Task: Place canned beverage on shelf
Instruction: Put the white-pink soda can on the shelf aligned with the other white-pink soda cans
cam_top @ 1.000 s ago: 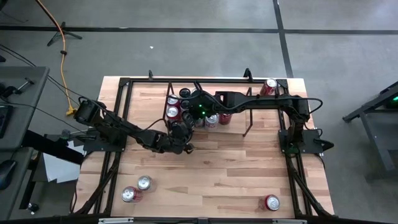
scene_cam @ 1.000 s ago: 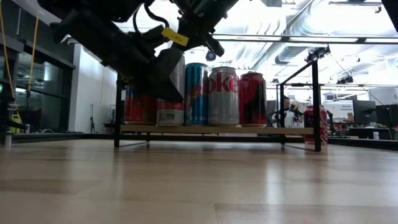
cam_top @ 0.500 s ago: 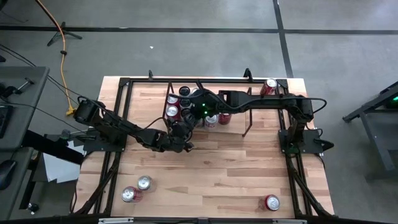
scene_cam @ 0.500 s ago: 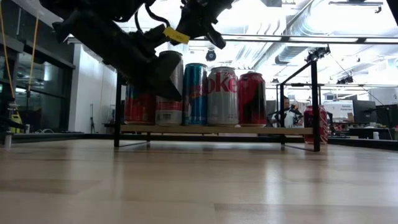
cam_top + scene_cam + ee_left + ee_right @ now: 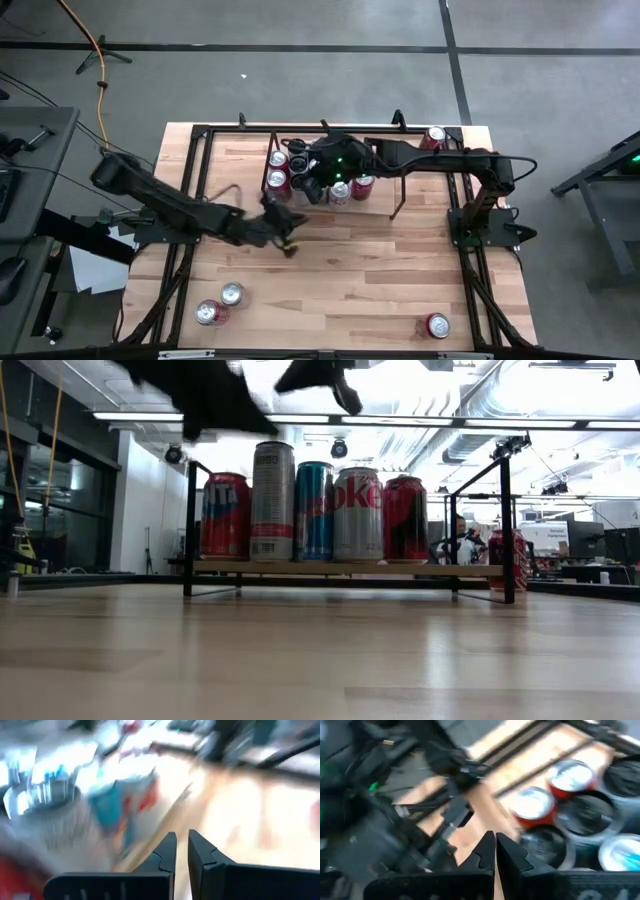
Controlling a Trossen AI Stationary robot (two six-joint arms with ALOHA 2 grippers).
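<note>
Cans (image 5: 313, 513), five in number, stood upright in a row on the shelf (image 5: 497, 515), as seen in the low view: a red one at the row's left end, a tall silver one, a blue one, a silver one with red lettering, and a red one at the right end. The row rested on a low wooden ledge between the rack's thin black rods. From above, the shelf (image 5: 395, 200) sat at the far middle of the wooden table (image 5: 370, 270), with can tops showing at its left part.

Left gripper (image 5: 290, 243): fingers closed together and holding nothing, positioned over bare table just in front of the rack's left part. In its own wrist view the two dark fingers (image 5: 167, 851) were nearly touching, with blurred cans beyond them.

Right gripper (image 5: 308, 190): fingers pressed together, empty, above the cans at the rack's left part. Its wrist view showed the fingers (image 5: 486, 851) meeting, with red and silver can tops beyond.

Loose cans elsewhere on the table: a pair (image 5: 220, 304) near the front left corner, a single red can (image 5: 437, 325) near the front right, and a single can (image 5: 434, 138) at the far right corner beside the black rail frame (image 5: 196, 160).
</note>
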